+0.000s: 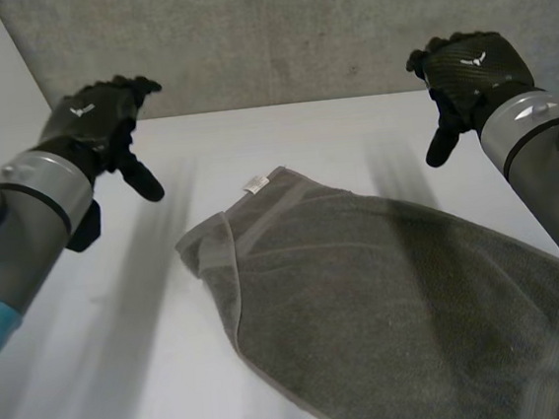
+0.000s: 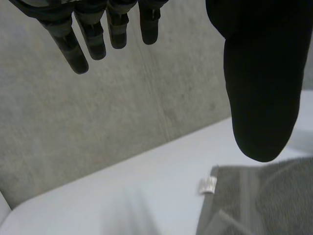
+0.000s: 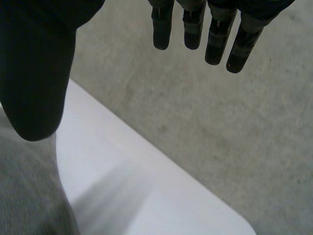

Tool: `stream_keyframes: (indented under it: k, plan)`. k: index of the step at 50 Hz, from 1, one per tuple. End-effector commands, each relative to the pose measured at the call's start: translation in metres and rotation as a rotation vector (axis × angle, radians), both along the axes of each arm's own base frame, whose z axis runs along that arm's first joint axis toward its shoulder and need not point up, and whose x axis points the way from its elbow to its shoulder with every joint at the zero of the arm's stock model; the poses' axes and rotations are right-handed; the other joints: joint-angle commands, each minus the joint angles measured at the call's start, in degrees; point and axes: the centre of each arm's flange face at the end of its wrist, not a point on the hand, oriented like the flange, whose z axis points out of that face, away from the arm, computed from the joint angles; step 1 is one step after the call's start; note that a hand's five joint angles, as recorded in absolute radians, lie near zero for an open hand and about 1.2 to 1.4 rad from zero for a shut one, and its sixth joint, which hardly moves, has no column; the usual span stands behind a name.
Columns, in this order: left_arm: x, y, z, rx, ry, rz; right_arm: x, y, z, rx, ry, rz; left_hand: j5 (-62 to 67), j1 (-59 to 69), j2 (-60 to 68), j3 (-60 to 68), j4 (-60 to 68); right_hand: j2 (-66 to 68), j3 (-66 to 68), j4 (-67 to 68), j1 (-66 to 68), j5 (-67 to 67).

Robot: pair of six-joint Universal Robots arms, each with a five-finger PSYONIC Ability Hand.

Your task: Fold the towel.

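Lying flat on the smooth white table (image 1: 126, 363), the grey terry towel (image 1: 387, 298) runs aslant from the middle of the tabletop toward the robot's right side, where it passes under the right arm (image 1: 553, 173). Its pile looks soft and looped, with a flatter woven band along the hem. At the end nearer the left arm (image 1: 23, 224) the hem is turned over on itself, making a narrow doubled strip with a rounded corner. A small white label (image 1: 255, 183) sticks out at the far corner of that end.

The left hand (image 1: 93, 123), black with a carbon-weave back, hangs in the air above the table's far left part, well apart from the towel. In the left wrist view its fingers (image 2: 73, 49) hang straight and slightly spread, the thumb (image 2: 261, 73) stands well away from them, and nothing is held. Beyond the thumb lie the towel's corner (image 2: 274, 196) and the label (image 2: 207, 185).

The right hand (image 1: 469, 67) is raised likewise at the far right, clear of the cloth. In the right wrist view its fingers (image 3: 215, 39) are straight and loose, the thumb (image 3: 36, 63) is set wide, and the grasp is empty. The towel's nap (image 3: 24, 196) lies below the thumb.

A rough grey concrete wall (image 1: 292, 30) rises behind the table's far edge.
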Motion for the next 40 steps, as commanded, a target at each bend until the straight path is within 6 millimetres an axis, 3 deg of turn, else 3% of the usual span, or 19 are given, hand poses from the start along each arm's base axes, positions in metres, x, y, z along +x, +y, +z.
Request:
stream_keyframes:
  k: [1,3,4,6,7,9,12,14,17,22,31,37,40]
  plan:
    - [-0.008,-0.01,-0.039,0.055,-0.131,-0.024,-0.026,-0.034,-0.035,0.105,-0.025,-0.106,-1.46,0.64,0.66,0.49,0.45,-2.74,-1.98,-3.14,-1.67,-2.3]
    - [-0.01,-0.014,-0.05,0.06,-0.182,-0.034,-0.035,-0.049,-0.057,0.188,-0.115,-0.14,-1.46,0.64,0.66,0.49,0.45,-2.74,-1.98,-3.14,-1.67,-2.3]
    - [-0.01,-0.014,-0.05,0.06,-0.182,-0.034,-0.035,-0.049,-0.057,0.188,-0.115,-0.14,-1.46,0.64,0.66,0.49,0.45,-2.74,-1.98,-3.14,-1.67,-2.3]
    - [-0.012,-0.019,-0.056,0.057,-0.194,-0.035,-0.041,-0.064,-0.082,0.268,-0.2,-0.143,-1.46,0.64,0.66,0.49,0.45,-2.51,-1.76,-2.91,-1.44,-2.07]
    - [-0.012,-0.019,-0.057,0.057,-0.194,-0.035,-0.041,-0.064,-0.083,0.268,-0.2,-0.143,-1.46,0.64,0.66,0.49,0.45,-2.48,-1.73,-2.89,-1.42,-2.05]
    - [-0.013,-0.021,-0.059,0.049,-0.192,-0.034,-0.04,-0.078,-0.11,0.337,-0.266,-0.121,-1.46,0.64,0.66,0.49,0.45,0.53,1.28,0.12,1.6,0.97]
    - [-0.013,-0.021,-0.06,0.048,-0.191,-0.034,-0.039,-0.082,-0.121,0.364,-0.286,-0.115,-1.46,0.64,0.66,0.49,0.45,1.22,1.97,0.81,2.28,1.65]
    - [-0.013,-0.021,-0.059,0.042,-0.19,-0.034,-0.039,-0.088,-0.144,0.417,-0.305,-0.123,-1.46,0.64,0.66,0.49,0.45,3.39,4.14,2.98,4.45,3.82]
    - [-0.013,-0.022,-0.059,0.04,-0.19,-0.032,-0.039,-0.09,-0.16,0.454,-0.311,-0.134,-1.5,0.6,0.62,0.45,0.4,9.09,9.85,8.69,10.16,9.53]
    - [-0.013,-0.022,-0.057,0.036,-0.188,-0.031,-0.036,-0.091,-0.174,0.476,-0.307,-0.132,-1.5,0.6,0.62,0.45,0.4,16.33,17.08,15.93,17.4,16.77]
    - [-0.013,-0.022,-0.057,0.035,-0.187,-0.032,-0.034,-0.099,-0.177,0.422,-0.317,-0.119,-1.5,0.6,0.62,0.45,0.4,23.42,24.17,23.01,24.49,23.86]
    - [-0.013,-0.022,-0.057,0.035,-0.187,-0.032,-0.033,-0.099,-0.178,0.422,-0.316,-0.109,-1.5,0.6,0.62,0.45,0.4,45.06,45.82,44.66,46.13,45.5]
    - [-0.013,-0.022,-0.057,0.035,-0.187,-0.032,-0.032,-0.099,-0.18,0.428,-0.315,-0.104,-1.5,0.6,0.62,0.45,0.4,47.63,48.38,47.23,48.7,48.07]
